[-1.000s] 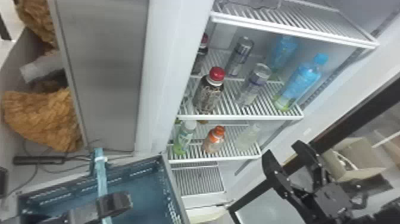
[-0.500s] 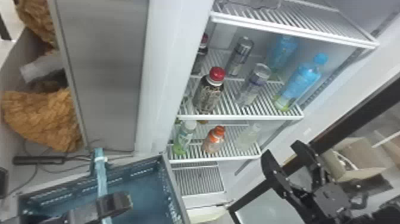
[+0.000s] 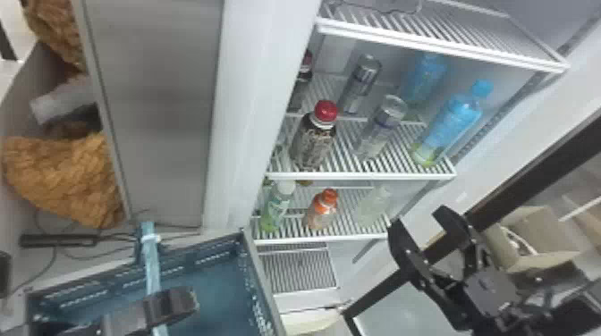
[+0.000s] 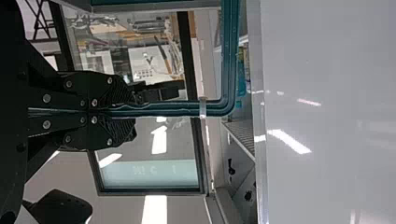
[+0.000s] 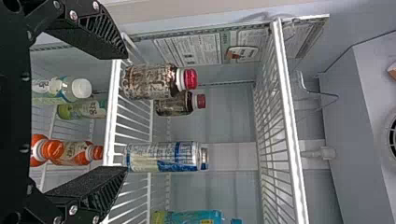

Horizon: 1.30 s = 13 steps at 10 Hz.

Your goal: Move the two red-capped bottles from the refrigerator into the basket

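Note:
On the refrigerator's middle shelf stands a dark red-capped bottle (image 3: 313,142) near the front edge. Behind it, partly hidden by the door frame, is another red-capped bottle (image 3: 302,84). My right gripper (image 3: 420,222) is open, to the right of the shelves. In the right wrist view, the front red-capped bottle (image 5: 150,82) and the rear one (image 5: 173,105) lie beyond the fingers of my right gripper (image 5: 123,112), which hold nothing. The blue basket (image 3: 264,292) is at lower left, with my left gripper (image 3: 174,305) over it; in the left wrist view my left gripper (image 4: 114,112) is shut on its rim (image 4: 173,110).
Beside the red-capped bottles stand clear-topped cans (image 3: 382,127) and a blue bottle (image 3: 449,127). An orange-capped bottle (image 3: 323,210) and a white-capped one (image 3: 278,204) are on the shelf below. The upper shelf (image 3: 433,44) overhangs them; the door panel (image 3: 156,111) stands left.
My right gripper has shifted slightly left and up in the head view, still open. The left arm, basket and bottles have not visibly moved.

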Available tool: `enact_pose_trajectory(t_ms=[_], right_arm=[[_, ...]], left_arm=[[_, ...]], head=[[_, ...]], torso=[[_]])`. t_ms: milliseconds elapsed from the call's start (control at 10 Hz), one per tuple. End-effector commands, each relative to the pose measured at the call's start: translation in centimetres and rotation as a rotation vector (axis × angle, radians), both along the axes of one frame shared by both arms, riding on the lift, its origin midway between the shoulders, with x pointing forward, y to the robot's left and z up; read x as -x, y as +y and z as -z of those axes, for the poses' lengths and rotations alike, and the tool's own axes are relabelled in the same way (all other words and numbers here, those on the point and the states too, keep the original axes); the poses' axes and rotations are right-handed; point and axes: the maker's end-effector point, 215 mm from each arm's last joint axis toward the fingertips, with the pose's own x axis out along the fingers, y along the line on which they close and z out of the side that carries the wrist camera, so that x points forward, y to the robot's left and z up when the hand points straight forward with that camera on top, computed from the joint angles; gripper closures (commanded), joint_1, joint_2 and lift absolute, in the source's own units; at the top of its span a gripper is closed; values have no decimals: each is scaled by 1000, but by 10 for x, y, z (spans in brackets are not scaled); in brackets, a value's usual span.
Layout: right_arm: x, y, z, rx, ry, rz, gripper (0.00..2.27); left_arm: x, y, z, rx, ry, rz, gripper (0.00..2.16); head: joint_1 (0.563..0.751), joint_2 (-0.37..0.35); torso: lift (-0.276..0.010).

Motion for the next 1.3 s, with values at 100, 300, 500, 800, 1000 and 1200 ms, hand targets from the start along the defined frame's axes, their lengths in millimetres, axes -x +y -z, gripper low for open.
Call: enact_pose_trajectory(t_ms=[100,300,500,800,1000,1200], right_arm=[[-15,6,9,-22,-11,-3,157],[-28,8,13,-18,-21,0,160],[-42,13,10,-10,-45,-5,162],[-65,20,17,-14,-56,-16,159],[-78,35,27,-43,-31,-41,156],[-91,51,26,-49,-41,-71,156]], left_arm=[[-1,0,0,-1,-2,-1,1204],[-1,0,1,-1,1,0,1204],[-1,0,1,-1,1,0,1204],[0,-1,2,0,6,3,1204],[0,-2,3,0,11,4,1204],[0,-3,3,1,9,6,1204]], head=[[695,-350],[695,-350],[695,-350],[695,-350],[695,-350],[695,-350]], torso=[[0],[0],[0],[0],[0],[0]])
